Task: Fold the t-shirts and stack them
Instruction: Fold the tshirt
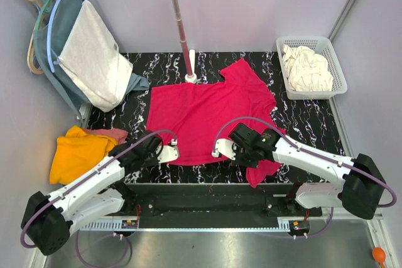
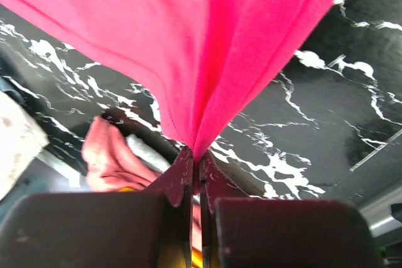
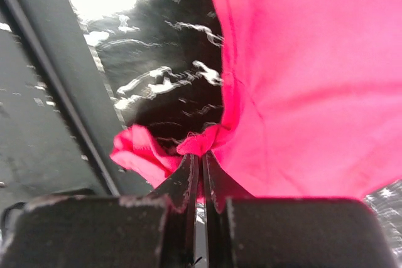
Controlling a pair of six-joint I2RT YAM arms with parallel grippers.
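Lying on the counter (image 1: 301, 123), the crimson t-shirt (image 1: 201, 114) is clamped at its near hem by left hand (image 1: 171, 152) and right hand (image 1: 217, 149); pole base (image 1: 190, 78) at 12 o'clock, basket (image 1: 342, 81) at 2.

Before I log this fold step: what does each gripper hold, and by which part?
The left gripper and right gripper each pinch the crimson-pink cotton t-shirt at its near edge.

White basket (image 1: 308, 40) sits far right on the black marbled table (image 1: 308, 123). Grey-white garment (image 1: 94, 61) and teal garment (image 1: 63, 36) hang far left on the rack (image 1: 179, 17).
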